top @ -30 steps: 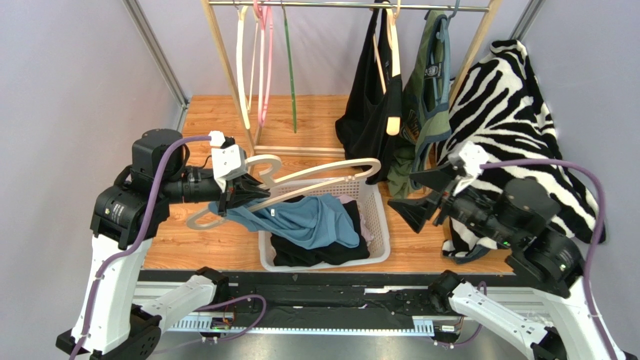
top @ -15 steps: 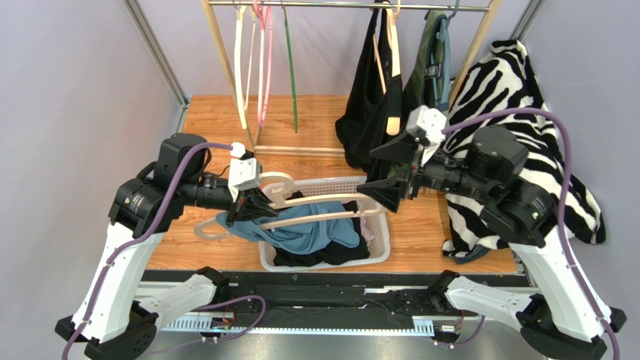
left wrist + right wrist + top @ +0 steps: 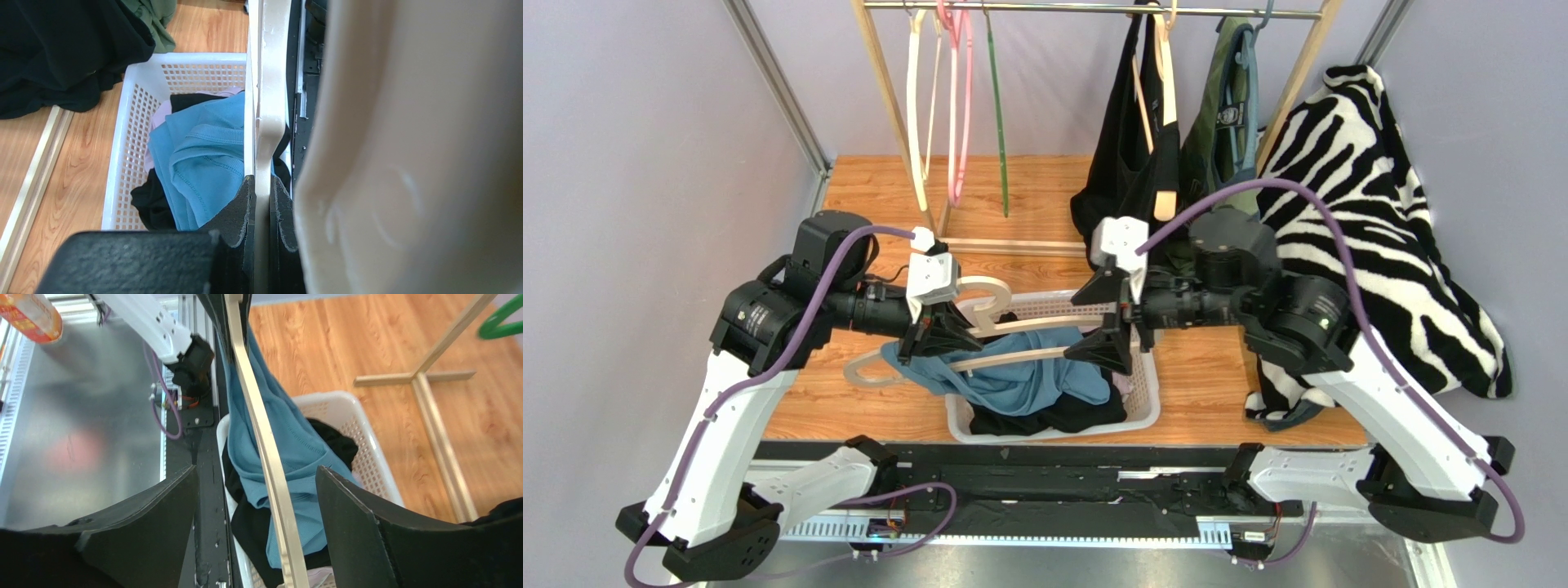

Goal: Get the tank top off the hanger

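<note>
Half done at best, by my reading: the blue tank top (image 3: 1038,382) is not yet free of the cream hanger (image 3: 1051,324). One end of the garment is caught up on the hanger over the basket's left rim. The rest sags down into the basket (image 3: 1150,390), so most of the cloth already lies where it would drop.

My left gripper (image 3: 934,333) is clamped on the hanger just above the basket's left edge. In the left wrist view the two pads pinch the thin cream bar with no gap. The hanger lies roughly level, stretched across the top of the basket from left to right.

My right gripper (image 3: 1112,321) hovers over the basket's right side with its jaws wide apart. The right wrist view shows the hanger's bar running between the fingers without touching either, and blue fabric hanging off that bar below them. Nothing is held on that side.

What is left, as I judge it, is to get the caught strap or shoulder off the hanger's end so the top falls clear.

Inside the basket, the blue top lies on a black garment (image 3: 1014,417) that fills the bottom. A bit of pale pink cloth (image 3: 1122,368) shows against the basket's right wall. I cannot tell what that piece is.
</note>
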### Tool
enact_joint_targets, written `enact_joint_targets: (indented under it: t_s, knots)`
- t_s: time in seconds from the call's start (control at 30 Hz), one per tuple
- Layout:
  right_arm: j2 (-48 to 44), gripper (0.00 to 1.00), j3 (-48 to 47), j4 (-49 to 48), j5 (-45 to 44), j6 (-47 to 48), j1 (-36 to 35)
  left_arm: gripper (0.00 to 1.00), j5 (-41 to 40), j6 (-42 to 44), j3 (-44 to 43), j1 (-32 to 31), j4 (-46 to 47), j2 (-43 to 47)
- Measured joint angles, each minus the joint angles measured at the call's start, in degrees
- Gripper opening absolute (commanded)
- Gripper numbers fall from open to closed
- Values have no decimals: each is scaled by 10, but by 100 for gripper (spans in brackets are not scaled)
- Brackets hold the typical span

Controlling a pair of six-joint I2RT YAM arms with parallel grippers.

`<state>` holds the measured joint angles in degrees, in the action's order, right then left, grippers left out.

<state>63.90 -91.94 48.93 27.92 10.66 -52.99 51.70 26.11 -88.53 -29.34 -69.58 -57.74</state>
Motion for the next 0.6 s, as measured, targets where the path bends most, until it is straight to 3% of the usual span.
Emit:
enact_joint_targets:
  t_s: [0.2, 0.3, 0.33, 0.37, 0.4, 0.5, 0.53, 0.6]
  knots:
    - [26, 53, 3, 19, -22, 14, -11, 0, -2, 0, -1, -2, -1, 1]
    - [22, 28, 5, 19, -28, 17, -11, 0, -2, 1, -2, -2, -1, 7]
    - [21, 9, 5, 19, -30, 16, -12, 0, -2, 1, -1, -2, -1, 9]
    - [21, 0, 5, 19, -30, 17, -12, 1, -2, 2, -2, -2, -1, 11]
    - [20, 0, 5, 21, -23, 14, -12, 5, -7, 3, -1, -2, 0, 14]
    - [18, 0, 5, 32, -10, 16, -20, 45, -11, 12, -2, -2, -3, 15]
    - [17, 0, 5, 34, -8, 14, -21, 67, -11, 13, -2, -2, -1, 16]
    - [15, 0, 7, 35, -12, 11, -21, 77, -15, 14, -4, -2, 2, 16]
